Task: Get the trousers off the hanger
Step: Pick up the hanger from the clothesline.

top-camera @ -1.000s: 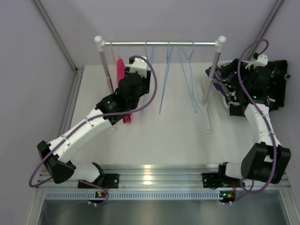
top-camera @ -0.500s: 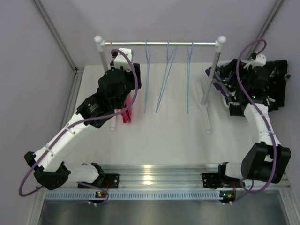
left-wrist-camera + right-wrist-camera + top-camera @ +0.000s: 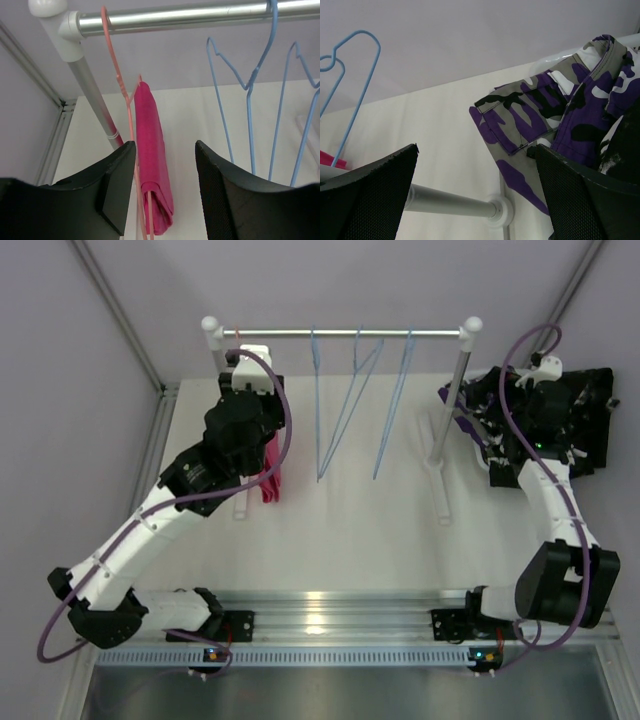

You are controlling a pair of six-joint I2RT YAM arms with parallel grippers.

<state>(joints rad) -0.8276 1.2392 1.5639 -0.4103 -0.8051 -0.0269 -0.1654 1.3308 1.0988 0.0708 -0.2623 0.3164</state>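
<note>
Hot pink trousers (image 3: 153, 150) hang folded over the bar of a pink hanger (image 3: 116, 65) at the left end of the rail; from above they show as a pink strip (image 3: 270, 478). My left gripper (image 3: 165, 146) is open just in front of them, one finger on each side, touching nothing. On the table at the right lie purple camouflage trousers (image 3: 545, 107) and a black pair (image 3: 625, 145). My right gripper (image 3: 476, 148) is wide open and empty beside that pile (image 3: 585, 420).
The silver rail (image 3: 340, 333) rests on two white-capped posts (image 3: 213, 360), (image 3: 462, 370). Three bare blue hangers (image 3: 345, 405) dangle tilted from its middle. The right post's foot (image 3: 500, 211) stands close below my right gripper. Grey walls close in the back and sides.
My left arm has swung left from the blue hangers to the pink hanger and moved up toward the rail. The blue hangers are swinging. The right arm has barely moved.
</note>
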